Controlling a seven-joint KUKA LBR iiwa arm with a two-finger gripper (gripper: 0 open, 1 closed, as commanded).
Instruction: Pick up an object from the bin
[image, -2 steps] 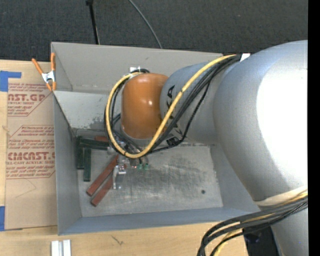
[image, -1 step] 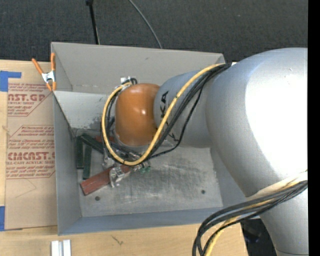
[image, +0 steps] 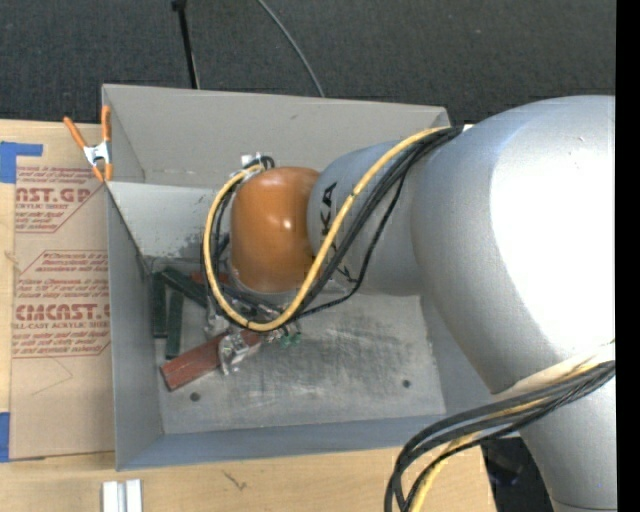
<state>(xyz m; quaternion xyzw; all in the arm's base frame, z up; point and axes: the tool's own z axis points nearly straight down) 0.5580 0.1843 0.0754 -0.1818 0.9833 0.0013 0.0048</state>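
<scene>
- A reddish-brown flat rectangular block (image: 190, 369) lies in the near left corner of the floor of the grey metal bin (image: 350, 375). It is tilted, with its right end a little higher in the view than its left. Every place below is told from this block.
- The gripper (image: 232, 348), a small cluster of silvery metal parts, sits at the block's right end and looks to be touching it or just above it. Whether it is apart, together or clamped on the block I cannot tell, since the wrist hides the tip from above.
- Directly above and to the right of the block is the rounded glossy orange cover (image: 270, 228) on the wrist. A loop of yellow and black cables (image: 211, 250) runs down its left side and curls under it near the gripper.
- Just above the block and to its left lie some dark green flat bars (image: 163, 308), close against the bin's left wall (how many there are is hard to make out).
- To the right of the block, just past the gripper, a small green piece (image: 291, 338) shows beneath the cable loop.
- Farther right of the block the bin floor is bare scuffed metal.
- The large silver-grey arm (image: 520, 250) fills the space well to the right of the block and above it.
</scene>
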